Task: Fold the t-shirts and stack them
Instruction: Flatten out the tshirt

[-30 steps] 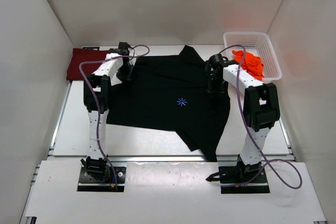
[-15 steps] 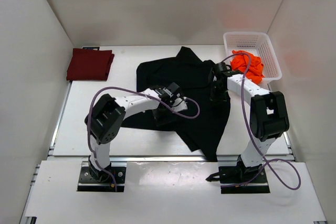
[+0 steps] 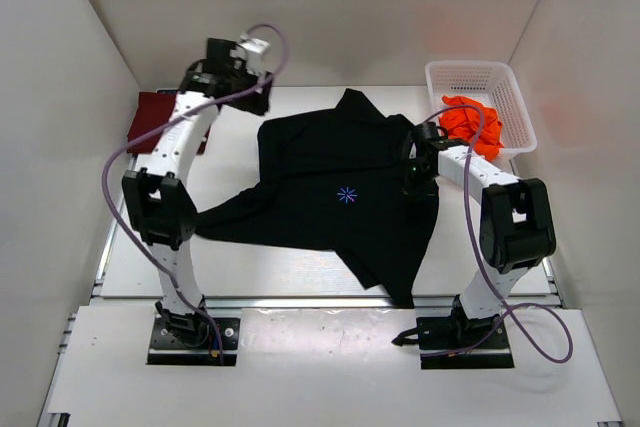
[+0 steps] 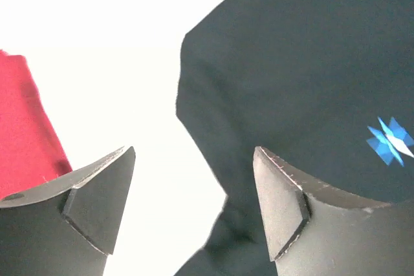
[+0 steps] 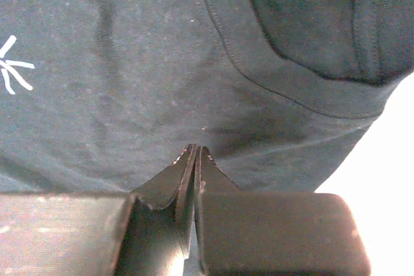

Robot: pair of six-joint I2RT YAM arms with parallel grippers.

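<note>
The left jaws hang released and empty, upper left of the frame. The right jaws are clenched, tips against the black shirt (image 3: 340, 187), which lies spread mid-frame on the table (image 3: 250, 267); I cannot tell whether they pinch it. The cloth looks limp and light, so I'd take its loose lower-left corner.

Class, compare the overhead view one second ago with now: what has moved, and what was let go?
The left gripper drew the left side of the black shirt inward, let go and returned far left, fingers open. The right gripper stayed shut at the shirt's right side; the maroon shirt and the orange shirt in the basket did not move.
</note>
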